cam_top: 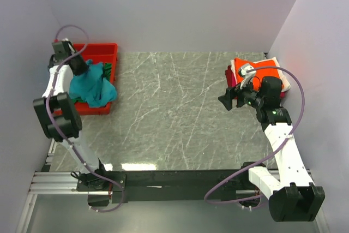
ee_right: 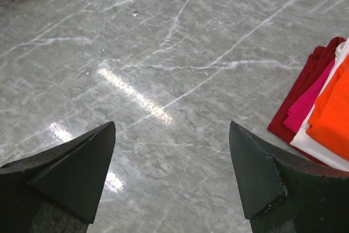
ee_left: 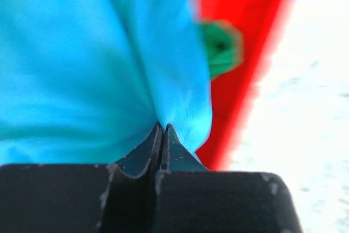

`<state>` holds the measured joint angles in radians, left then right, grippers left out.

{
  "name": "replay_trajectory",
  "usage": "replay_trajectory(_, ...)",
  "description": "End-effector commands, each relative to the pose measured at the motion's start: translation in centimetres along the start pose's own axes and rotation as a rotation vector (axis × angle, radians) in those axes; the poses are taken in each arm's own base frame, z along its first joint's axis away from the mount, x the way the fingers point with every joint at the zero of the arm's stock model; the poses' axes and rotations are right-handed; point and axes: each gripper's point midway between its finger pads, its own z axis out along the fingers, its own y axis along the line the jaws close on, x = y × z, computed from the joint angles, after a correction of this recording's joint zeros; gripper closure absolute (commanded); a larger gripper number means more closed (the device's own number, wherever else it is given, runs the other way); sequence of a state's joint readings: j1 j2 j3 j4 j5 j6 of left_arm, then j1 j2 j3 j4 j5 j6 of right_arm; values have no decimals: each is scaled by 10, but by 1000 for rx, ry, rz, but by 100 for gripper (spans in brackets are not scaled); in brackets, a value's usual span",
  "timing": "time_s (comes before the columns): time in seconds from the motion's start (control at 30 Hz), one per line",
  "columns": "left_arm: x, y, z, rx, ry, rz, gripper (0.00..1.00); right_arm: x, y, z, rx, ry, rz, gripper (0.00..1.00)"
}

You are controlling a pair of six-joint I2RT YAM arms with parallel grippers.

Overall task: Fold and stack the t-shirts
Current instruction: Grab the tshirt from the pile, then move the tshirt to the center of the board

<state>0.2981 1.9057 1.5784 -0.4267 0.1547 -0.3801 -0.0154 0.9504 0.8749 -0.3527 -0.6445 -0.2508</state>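
Note:
My left gripper (cam_top: 78,68) is shut on the teal t-shirt (cam_top: 92,85), which hangs bunched over the front of the red bin (cam_top: 103,49). In the left wrist view the teal t-shirt (ee_left: 82,64) fills the left half of the frame, pinched between the closed fingertips of the left gripper (ee_left: 162,126). A bit of the dark green t-shirt (ee_left: 221,47) shows inside the bin, and also in the top view (cam_top: 108,68). My right gripper (cam_top: 226,101) is open and empty above the table, just left of the folded stack with the orange t-shirt (cam_top: 262,73) on top. In the right wrist view the right gripper (ee_right: 172,173) hovers over bare table, with the stack at the right: orange (ee_right: 335,107), white (ee_right: 316,148), magenta (ee_right: 313,99).
The red bin (ee_left: 245,69) stands at the table's far left corner against the wall. The grey marble table (cam_top: 174,113) lies between the arms. White walls close in on both sides and the back. A dark red cloth (ee_right: 302,88) lies under the stack.

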Motion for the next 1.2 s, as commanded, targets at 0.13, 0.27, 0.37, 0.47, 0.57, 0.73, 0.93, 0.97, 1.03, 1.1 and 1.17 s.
replay_trajectory(0.13, -145, -146, -228, 446, -559, 119, 100, -4, -1, 2, 5, -12, -2, 9)
replay_trajectory(0.27, -153, -195, -320, 623, -710, 163, 100, -1, -1, 3, 0, -4, 3, 9)
replay_trajectory(0.37, -141, -232, -375, 765, -764, 196, 100, -1, -1, 3, 1, -3, 1, 9)
replay_trajectory(0.47, -115, -269, -409, 908, -753, 229, 100, -2, -2, 2, 12, -6, -5, 9)
replay_trajectory(0.57, -82, -298, -431, 1043, -703, 232, 100, -4, -4, 0, 25, -13, -14, 9)
replay_trajectory(0.73, -24, -324, -432, 1178, -566, 197, 100, -3, -7, 0, 42, -11, -23, 9)
replay_trajectory(0.93, 68, -326, -362, 1147, -332, 133, 99, -4, -13, -2, 68, -10, -36, 9)
replay_trajectory(0.97, 80, -321, -344, 1117, -300, 120, 100, -3, -13, -3, 71, -7, -39, 9)
replay_trajectory(1.03, 123, -300, -290, 1022, -201, 103, 97, -3, -14, -3, 75, -7, -48, 9)
replay_trajectory(1.1, 154, -273, -238, 864, -123, 73, 77, 2, -13, -1, 61, 10, -52, 9)
replay_trajectory(1.17, 189, -239, -193, 696, -42, 98, 40, 9, -6, 2, -1, 39, -67, 9)
